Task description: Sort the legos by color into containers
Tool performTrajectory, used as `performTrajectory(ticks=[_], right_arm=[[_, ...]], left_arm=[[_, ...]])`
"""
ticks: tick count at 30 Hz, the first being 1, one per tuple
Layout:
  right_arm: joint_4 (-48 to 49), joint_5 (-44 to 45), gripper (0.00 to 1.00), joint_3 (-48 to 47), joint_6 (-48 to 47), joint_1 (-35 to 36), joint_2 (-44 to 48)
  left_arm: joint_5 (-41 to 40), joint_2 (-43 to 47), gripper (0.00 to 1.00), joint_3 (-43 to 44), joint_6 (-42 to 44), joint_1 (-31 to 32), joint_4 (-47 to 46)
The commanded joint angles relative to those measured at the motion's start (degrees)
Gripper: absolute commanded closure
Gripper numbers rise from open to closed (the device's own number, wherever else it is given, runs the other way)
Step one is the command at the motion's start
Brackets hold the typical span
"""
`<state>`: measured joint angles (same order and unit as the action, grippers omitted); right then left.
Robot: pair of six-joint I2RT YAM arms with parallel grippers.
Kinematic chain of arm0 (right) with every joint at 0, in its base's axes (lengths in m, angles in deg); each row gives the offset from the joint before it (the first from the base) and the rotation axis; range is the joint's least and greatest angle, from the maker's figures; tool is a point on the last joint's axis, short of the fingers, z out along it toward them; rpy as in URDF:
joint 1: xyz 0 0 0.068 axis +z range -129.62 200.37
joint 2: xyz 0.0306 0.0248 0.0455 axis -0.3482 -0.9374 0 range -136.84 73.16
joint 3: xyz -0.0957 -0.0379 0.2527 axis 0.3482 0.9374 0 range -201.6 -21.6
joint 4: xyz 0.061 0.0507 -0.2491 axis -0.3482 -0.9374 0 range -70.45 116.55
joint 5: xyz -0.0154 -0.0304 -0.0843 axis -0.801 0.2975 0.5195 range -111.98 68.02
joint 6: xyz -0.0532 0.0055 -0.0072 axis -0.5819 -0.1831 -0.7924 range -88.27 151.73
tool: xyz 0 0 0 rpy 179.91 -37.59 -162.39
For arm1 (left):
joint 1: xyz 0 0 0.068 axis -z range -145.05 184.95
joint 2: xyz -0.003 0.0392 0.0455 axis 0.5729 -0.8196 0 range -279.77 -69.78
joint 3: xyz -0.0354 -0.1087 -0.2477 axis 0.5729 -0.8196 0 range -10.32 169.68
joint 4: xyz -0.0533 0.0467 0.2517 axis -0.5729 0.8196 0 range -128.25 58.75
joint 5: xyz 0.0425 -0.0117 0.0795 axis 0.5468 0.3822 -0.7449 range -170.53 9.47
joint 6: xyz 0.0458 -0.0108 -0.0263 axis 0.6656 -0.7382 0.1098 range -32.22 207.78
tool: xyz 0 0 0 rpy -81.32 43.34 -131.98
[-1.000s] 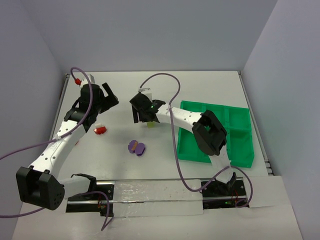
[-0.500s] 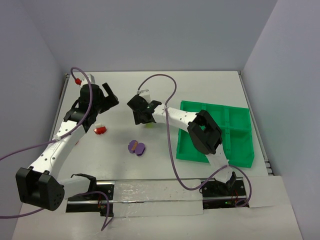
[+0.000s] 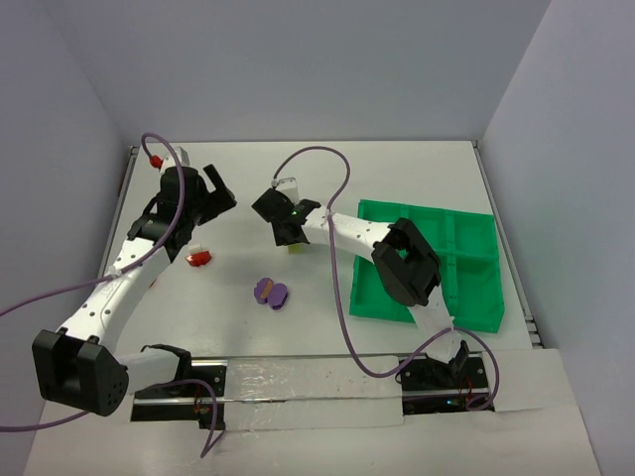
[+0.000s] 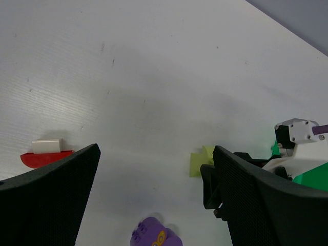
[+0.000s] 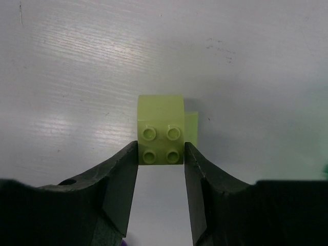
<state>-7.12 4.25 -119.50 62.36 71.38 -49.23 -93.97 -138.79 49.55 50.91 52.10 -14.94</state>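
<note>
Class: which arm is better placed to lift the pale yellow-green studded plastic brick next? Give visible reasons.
Right. The right gripper brackets the pale yellow-green brick, fingers against its sides; the left gripper hangs open, apart from it.

- Tray [image 3: 476,288]: on the table [image 3: 417,169], right side.
- Middle brick [image 3: 296,245]: on the table, left of the tray, between the right gripper's [image 5: 160,154] fingers, touching both.
- Brick pair [image 3: 270,292]: nearer the arm bases, slightly left of the middle brick.
- Left brick [image 3: 199,258]: well left, just nearer than the left gripper [image 3: 220,190].
</note>
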Motion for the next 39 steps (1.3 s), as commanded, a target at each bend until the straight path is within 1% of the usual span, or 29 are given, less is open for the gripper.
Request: performTrajectory(ticks=[1, 3, 6, 7, 10, 12, 15, 16, 17, 18, 20, 23, 26, 27, 29, 30, 32, 34, 37, 39], right_arm=[[0.35, 1.50, 0.54, -2.37, 0.26, 0.32, -0.79], [0.39, 1.43, 0.60, -2.43, 0.21, 0.32, -0.83], [1.14, 0.69, 0.73, -1.63, -0.25, 0.31, 0.01], [1.67, -0.76, 0.81, -0.84, -0.91, 0.25, 0.87], [3.94, -5.63, 1.00, 1.62, -1.63, -0.19, 4.71], [4.98, -8.28, 1.00, 2.58, -1.63, -1.15, 6.37], [7.59, -16.44, 1.00, 5.71, -1.81, -2.87, 11.21], [8.74, -18.75, 1.00, 6.54, -1.81, -3.64, 12.64], [10.35, -23.45, 1.00, 8.24, -1.86, -4.59, 14.48], [12.12, -24.98, 1.00, 8.85, -1.91, -5.32, 15.77], [16.43, -33.63, 1.00, 12.38, -1.37, -6.79, 18.98], [20.53, -40.94, 1.00, 17.41, 1.02, -9.62, 22.20], [26.89, -48.71, 1.00, 22.41, 4.23, -12.66, 25.15], [30.40, -52.61, 1.00, 23.77, 6.08, -13.48, 26.16], [33.51, -56.63, 1.00, 27.43, 8.34, -16.05, 26.75], [36.30, -58.51, 1.00, 27.51, 9.49, -16.11, 26.93], [40.17, -61.90, 1.00, 30.73, 12.35, -18.25, 27.19], [41.44, -62.85, 1.00, 31.35, 13.52, -19.21, 27.20], [38.89, -62.13, 1.00, 31.07, 12.43, -19.76, 27.38], [37.82, -61.89, 1.00, 31.32, 11.92, -20.05, 27.78]], left_arm=[[0.13, -0.86, 0.01, 1.92, -0.39, -0.36, -2.08], [0.05, -1.00, 0.01, 2.09, -0.39, -0.36, -1.90], [-0.60, -0.73, 0.01, 1.93, -0.62, -0.37, -1.55], [-2.04, -0.54, 0.01, 2.06, -1.48, -0.44, -1.22], [-5.25, 0.78, 0.01, 1.27, -3.19, -0.97, -0.91], [-4.58, 1.46, 0.01, 1.03, -3.00, -2.15, -0.99], [-0.94, 1.61, 0.01, 0.77, -2.29, -3.90, -0.78], [-0.24, 1.75, 0.03, 0.39, -2.89, -4.39, -0.67], [0.30, 2.17, 0.08, -0.20, -3.89, -5.08, -0.55], [2.22, 2.86, 0.10, -1.15, -3.90, -5.84, -1.16], [9.34, 5.03, 0.14, -4.28, -3.81, -8.13, -5.07], [16.65, 6.44, 0.13, -6.54, -2.66, -10.08, -8.77], [19.67, 7.06, 0.09, -7.50, -2.17, -10.88, -9.60], [20.97, 7.90, 0.08, -8.33, -1.85, -11.17, -10.82], [27.20, 9.40, 0.07, -9.66, -0.94, -11.26, -13.32], [27.33, 9.43, 0.07, -10.37, -0.58, -11.26, -14.83], [36.37, 9.88, 0.06, -11.81, 0.34, -11.18, -18.28], [38.27, 8.93, 0.06, -12.22, 1.06, -10.95, -19.16], [35.42, 8.02, 0.06, -14.58, 1.72, -8.84, -20.46], [36.08, 7.87, 0.07, -16.50, 0.85, -7.15, -23.56]])
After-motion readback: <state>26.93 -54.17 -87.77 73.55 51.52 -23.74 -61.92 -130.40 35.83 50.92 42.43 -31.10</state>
